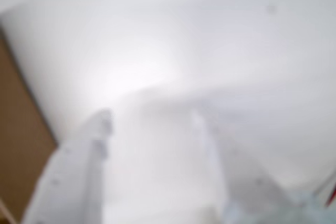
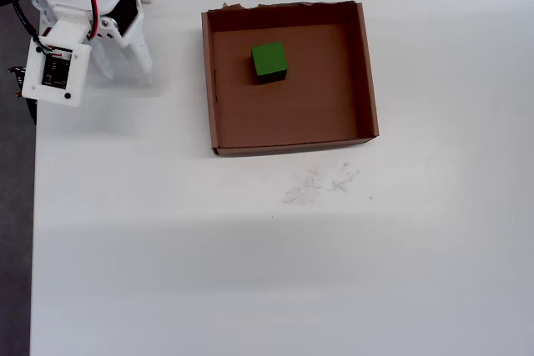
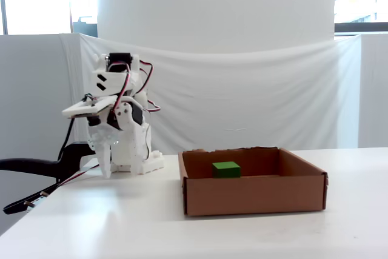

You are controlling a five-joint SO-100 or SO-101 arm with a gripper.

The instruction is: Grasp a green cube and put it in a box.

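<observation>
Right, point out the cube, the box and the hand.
cube (image 2: pixel 269 59): overhead view, top face.
box (image 2: pixel 367 72): overhead view, right wall.
hand (image 2: pixel 123 64): overhead view, between the fingertips.

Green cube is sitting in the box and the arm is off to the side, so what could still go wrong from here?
The green cube already rests inside the box, and the gripper is apart from it over bare table, open and empty. Risks look small:
1. A careless sweep toward the box could catch its low wall and shift it.
2. The wrist view is blurred, so it gives little help in judging clearance.
</observation>
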